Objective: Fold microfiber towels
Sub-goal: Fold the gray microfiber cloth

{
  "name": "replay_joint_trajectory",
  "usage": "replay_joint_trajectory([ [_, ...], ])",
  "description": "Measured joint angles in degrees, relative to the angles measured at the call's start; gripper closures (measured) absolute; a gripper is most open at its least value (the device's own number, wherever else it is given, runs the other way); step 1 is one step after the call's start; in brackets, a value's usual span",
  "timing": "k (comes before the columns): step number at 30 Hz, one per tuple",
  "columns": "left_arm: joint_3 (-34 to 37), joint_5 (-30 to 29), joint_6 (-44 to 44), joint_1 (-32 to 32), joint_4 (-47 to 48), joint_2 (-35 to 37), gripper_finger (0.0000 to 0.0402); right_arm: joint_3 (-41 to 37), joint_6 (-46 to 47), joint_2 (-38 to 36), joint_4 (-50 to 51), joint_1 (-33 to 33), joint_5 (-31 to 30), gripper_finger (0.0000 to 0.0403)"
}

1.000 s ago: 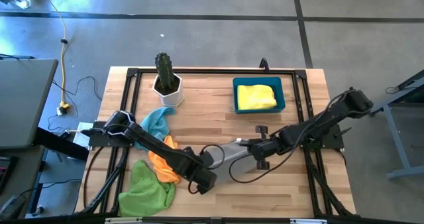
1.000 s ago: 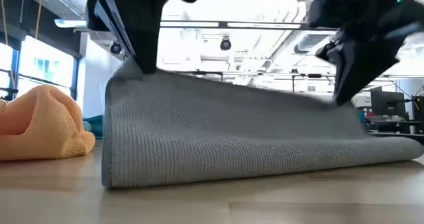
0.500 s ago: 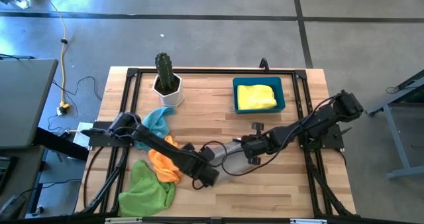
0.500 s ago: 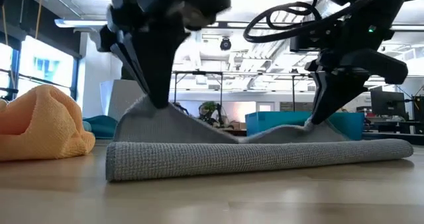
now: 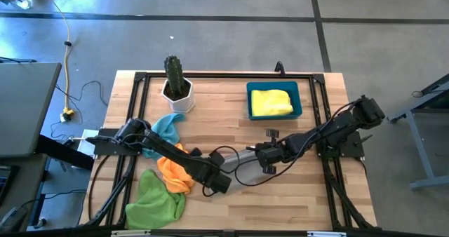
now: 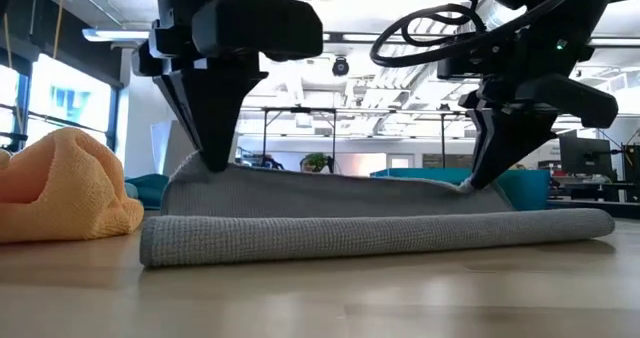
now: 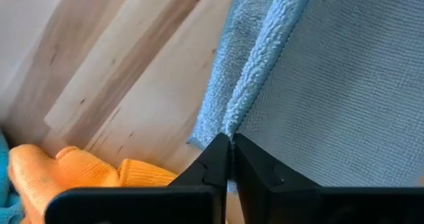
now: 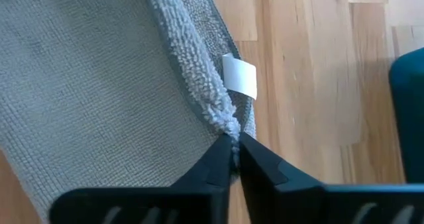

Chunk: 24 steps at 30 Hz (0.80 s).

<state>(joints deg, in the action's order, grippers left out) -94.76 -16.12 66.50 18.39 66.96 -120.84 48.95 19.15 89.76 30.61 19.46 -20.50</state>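
Note:
A grey towel lies on the wooden table between my two grippers, doubled over, with its rolled fold on the table toward the near edge. My left gripper is shut on the towel's upper layer at its left end and also shows in the low view. My right gripper is shut on the same layer at its right end. An orange towel, a lime green towel and a light blue towel lie bunched at the left. A yellow towel sits in the blue bin. My left gripper pinches the grey towel's fluffy hem at a corner, between its two fingers. The fingers point down from above. The held layer runs nearly level and taut to the other gripper, a little above the lower layer. My right gripper pinches the towel's hem between its two fingers, close to the white label. The fingers point down from above. The held corner is raised slightly above the layer on the table.
A potted cactus stands at the far left. The blue bin stands at the far right. A black frame runs around the table's edges. Bare wood shows at the near right.
Both grippers have gone down and toward the far edge with the towel's upper edge. The raised layer has come down from a steep sheet to lie low over the lower layer. The fold has stayed on the table. The sag between the grippers has been drawn straight.

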Motion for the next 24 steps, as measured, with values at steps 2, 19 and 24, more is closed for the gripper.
replay_joint_trajectory([
  [2, 0.00, 0.08, -0.51, 0.00, -0.34, 0.00, 0.0369, 0.00, 0.05, 0.00, -0.01, 0.00, 0.03, 0.0359],
  [19, -5.19, 3.29, -8.98, 0.22, 6.60, 0.17, 0.0251, 6.44, 3.70, -0.28, 3.10, 2.16, 6.50, 0.0274],
  [24, -5.41, 3.72, -21.37, 3.57, 1.00, 0.17, 0.0270, 3.68, 7.30, -0.28, -2.52, 2.47, 7.66, 0.0274],
])
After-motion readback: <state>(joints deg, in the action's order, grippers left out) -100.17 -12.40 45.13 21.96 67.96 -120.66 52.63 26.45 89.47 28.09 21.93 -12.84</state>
